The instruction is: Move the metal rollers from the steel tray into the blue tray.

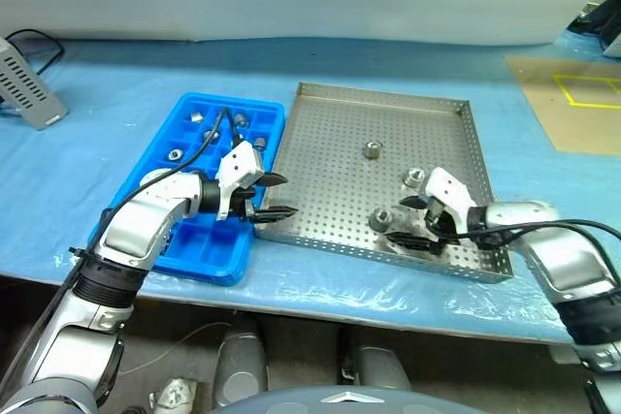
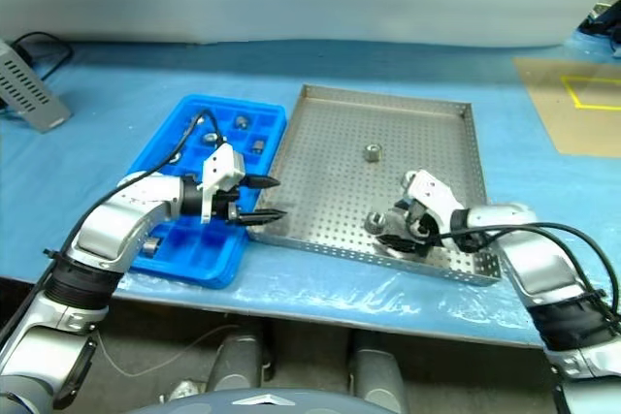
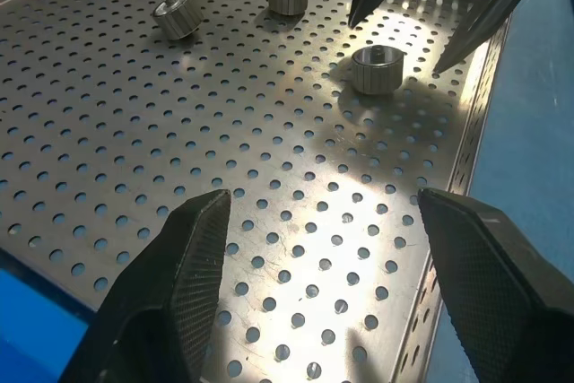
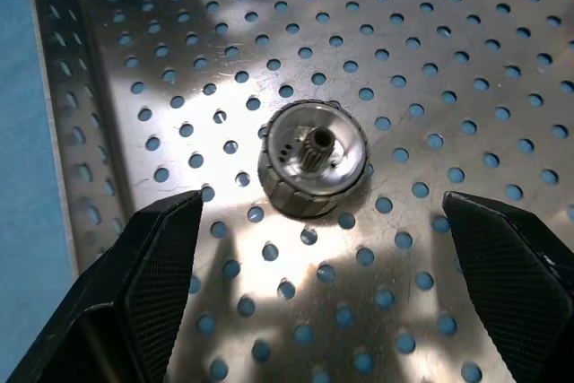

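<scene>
**Both grippers open over the trays, three rollers left in the steel tray**

Nearest the camera are the two arms, reaching in from the lower corners. Starting at 9 o'clock, a grey ribbed box (image 1: 29, 89) lies at the far left edge of the blue-covered table (image 1: 116, 75). Next comes the blue tray (image 1: 209, 244); several metal rollers (image 1: 197, 116) already sit in its far compartments, toward 11 o'clock. The left gripper (image 1: 274, 196) hangs over the line where the blue tray meets the steel tray (image 1: 330, 157), pointing toward 3 o'clock, its two black fingers apart and holding nothing.

In the steel tray, one roller (image 1: 371, 150) stands alone near the centre. Toward 4 o'clock from it, a second roller (image 1: 413, 178) lies just beyond the right gripper, and a third roller (image 1: 380, 219) sits near the tray's front rim. The right gripper (image 1: 409, 220) points toward 9 o'clock at this third roller with fingers spread wide, empty; in the right wrist view the roller stands upright between the fingertips (image 4: 157, 266), touching neither.
</scene>
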